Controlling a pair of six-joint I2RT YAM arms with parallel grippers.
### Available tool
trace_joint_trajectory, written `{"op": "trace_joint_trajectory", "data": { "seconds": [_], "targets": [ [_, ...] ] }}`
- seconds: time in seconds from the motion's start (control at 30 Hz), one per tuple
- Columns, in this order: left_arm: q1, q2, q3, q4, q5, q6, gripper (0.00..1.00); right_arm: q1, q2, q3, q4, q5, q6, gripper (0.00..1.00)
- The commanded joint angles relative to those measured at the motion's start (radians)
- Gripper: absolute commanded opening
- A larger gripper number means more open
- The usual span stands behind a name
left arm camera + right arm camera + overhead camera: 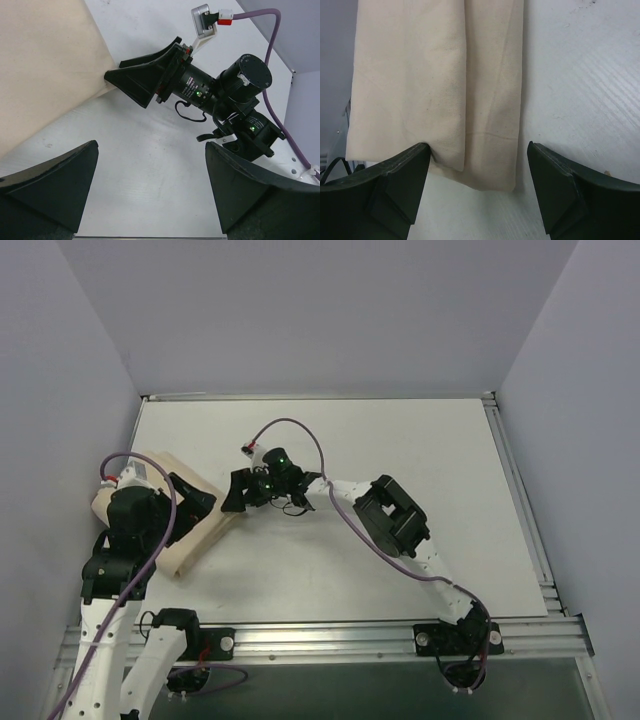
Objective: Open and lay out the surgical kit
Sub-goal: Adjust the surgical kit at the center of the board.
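Left pincer [150, 190], jaws wide apart and holding nothing, hovers at the bench's left edge. There the folded beige cloth wrap [205, 535] lies, partly covered by the left arm, its contents hidden. Right pincer [477, 190], jaws apart, is set about the wrap's end nearest the bench's middle, unclamped. A label on its body is too small to read. White bench [420, 440]; plain pale walls [300, 310].

White links [335, 496], black joints [395, 515], purple cables [255, 14], green LEDs [199, 93].
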Motion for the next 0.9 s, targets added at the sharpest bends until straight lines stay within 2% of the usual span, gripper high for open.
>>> {"op": "trace_joint_trajectory", "data": {
  "seconds": [0.0,0.07,0.13,0.2,0.23,0.3,0.33,0.37,0.5,0.63,0.8,0.87],
  "targets": [
    [-0.002,-0.003,-0.006,0.051,0.025,-0.013,0.97,0.008,0.035,0.058,-0.011,0.011,-0.013,0.77],
    [-0.002,-0.001,-0.011,0.051,0.029,-0.011,0.98,0.008,0.037,0.056,-0.009,0.007,-0.008,0.64],
    [-0.002,0.002,-0.012,0.056,0.051,0.004,0.98,0.008,0.039,0.053,-0.006,-0.015,-0.003,0.56],
    [-0.002,0.005,-0.014,0.065,0.081,0.009,0.98,0.006,0.036,0.049,-0.001,-0.028,-0.003,0.52],
    [-0.002,-0.001,-0.017,0.072,0.091,0.009,0.99,0.006,0.034,0.046,0.002,-0.030,0.000,0.44],
    [-0.002,-0.007,-0.027,0.097,0.109,0.009,1.00,0.003,0.025,0.026,0.018,-0.029,0.004,0.36],
    [-0.002,-0.013,-0.031,0.100,0.118,0.010,0.95,-0.001,0.019,0.016,0.026,-0.024,0.012,0.32],
    [-0.002,-0.017,-0.031,0.105,0.121,0.009,0.92,-0.003,0.014,0.004,0.047,-0.019,0.018,0.21],
    [-0.002,0.000,-0.031,0.109,0.131,0.016,0.88,-0.030,-0.056,-0.118,0.147,0.005,0.050,0.00],
    [-0.001,0.089,0.000,0.097,0.134,0.026,0.84,-0.075,-0.142,-0.253,0.238,0.046,0.095,0.00],
    [0.004,0.163,-0.008,0.135,0.143,0.009,0.61,-0.147,-0.311,-0.447,0.285,0.154,0.115,0.00],
    [0.007,0.209,-0.018,0.132,0.123,-0.030,0.58,-0.199,-0.363,-0.548,0.295,0.169,0.122,0.00]
  ]
}}
